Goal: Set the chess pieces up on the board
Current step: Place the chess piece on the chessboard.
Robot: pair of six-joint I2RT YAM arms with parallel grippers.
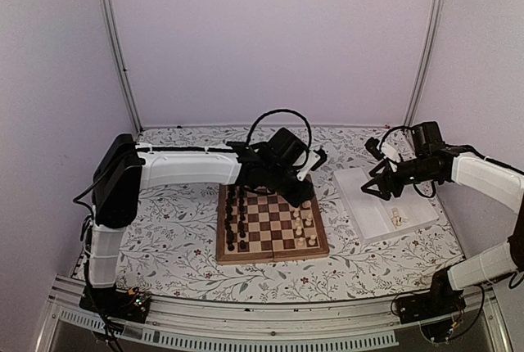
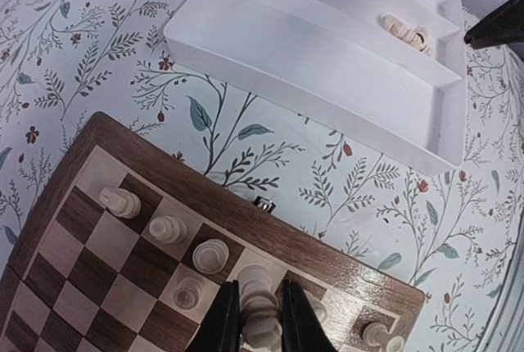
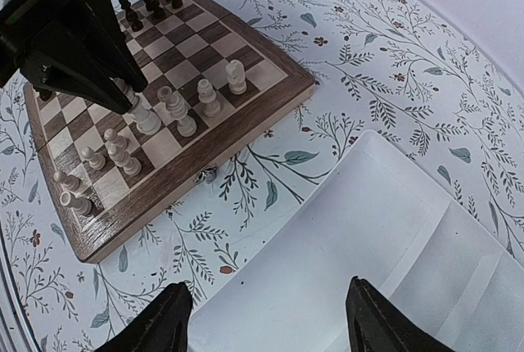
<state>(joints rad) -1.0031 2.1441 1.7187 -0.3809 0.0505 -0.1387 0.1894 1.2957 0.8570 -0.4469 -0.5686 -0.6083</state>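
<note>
Wooden board: light and dark brown checks inside a brown rim, lying flat at the centre of the top view; a small metal clasp sits on the rim edge that faces the tray.
Counter: covered with a pale cloth printed with leafy sprigs and small red flowers.
Dark pieces: standing in the two columns along the board's left edge in the top view.
Cream chess pieces: a group stands upright on the board's right columns in the top view, filling only part of them.
Tall cream piece: upright at the bottom centre of the left wrist view, over a square of the edge row; whether its base touches the board cannot be told.
Left gripper: reaches over the upper right part of the board in the top view, its jaws clenched on the tall cream piece.
White tray: ridged, right of the board and apart from it.
Loose cream pieces: lying on their sides in a channel near the tray's lower right end in the top view.
Right gripper: hovers above the tray's upper left part in the top view, its jaws released and spread with nothing between them.
</note>
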